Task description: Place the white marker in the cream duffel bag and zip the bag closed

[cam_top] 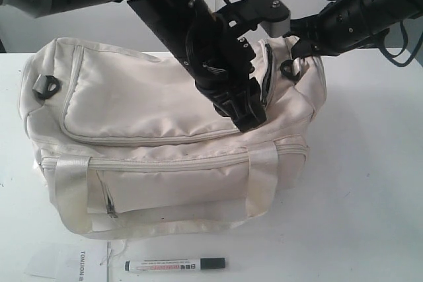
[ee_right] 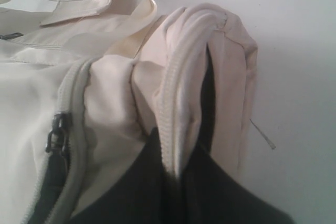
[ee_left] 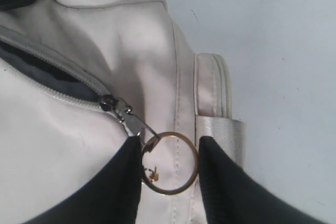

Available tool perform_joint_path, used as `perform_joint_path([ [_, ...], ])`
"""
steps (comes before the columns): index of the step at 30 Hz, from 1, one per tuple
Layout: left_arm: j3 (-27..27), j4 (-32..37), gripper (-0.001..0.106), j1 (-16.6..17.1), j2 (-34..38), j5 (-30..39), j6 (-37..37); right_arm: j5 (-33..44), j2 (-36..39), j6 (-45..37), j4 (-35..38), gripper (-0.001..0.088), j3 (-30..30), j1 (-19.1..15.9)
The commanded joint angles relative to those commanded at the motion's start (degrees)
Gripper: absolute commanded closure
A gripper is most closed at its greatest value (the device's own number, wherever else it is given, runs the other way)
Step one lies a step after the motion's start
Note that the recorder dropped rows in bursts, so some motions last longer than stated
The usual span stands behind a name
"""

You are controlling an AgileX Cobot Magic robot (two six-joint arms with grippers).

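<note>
The cream duffel bag (cam_top: pixel 132 97) lies on the white table. In front of it, on the table near the front edge, lies the white marker (cam_top: pixel 175 265), its black cap pointing right. My left gripper (cam_top: pixel 241 113) hangs over the bag's top right part. Its jaws (ee_left: pixel 170 142) are open, with the zip pull's brass ring (ee_left: pixel 197 161) between the fingers, one finger touching it. Behind the slider (ee_left: pixel 113 103) the zip gapes and dark lining (ee_left: pixel 37 69) shows. My right gripper (cam_top: pixel 297 44) is shut (ee_right: pixel 176 153) on the zip edge of the bag's right end and holds it up.
A paper sheet (cam_top: pixel 73 262) with printed text lies at the front left, beside the marker. The bag's webbing handle (cam_top: pixel 261 176) hangs down its front. A dark end ring (cam_top: pixel 46 85) sits on the bag's left end.
</note>
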Motion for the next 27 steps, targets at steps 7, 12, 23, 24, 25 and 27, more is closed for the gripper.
perform_joint_path([
  [7, 0.00, 0.21, 0.105, 0.00, 0.00, 2.81, -0.10, 0.00, 0.00, 0.00, 0.00, 0.0868, 0.00, 0.00],
  [12, 0.00, 0.21, 0.105, 0.00, 0.00, 4.81, -0.21, -0.10, 0.00, -0.01, 0.00, 0.0868, 0.00, 0.00],
  [23, 0.00, 0.35, 0.105, 0.00, -0.13, 3.15, -0.07, 0.01, 0.00, -0.01, 0.00, 0.0868, 0.00, 0.00],
  [24, 0.00, 0.35, 0.105, 0.10, -0.39, 2.56, -0.31, 0.15, 0.00, -0.01, 0.00, 0.0868, 0.00, 0.00],
  [25, 0.00, 0.35, 0.105, 0.11, -0.49, 1.56, -1.88, 0.26, 0.00, -0.01, 0.00, 0.0868, 0.00, 0.00],
  [27, 0.00, 0.35, 0.099, 0.11, -1.02, -0.51, -5.69, 0.81, 0.00, -0.01, 0.00, 0.0868, 0.00, 0.00],
])
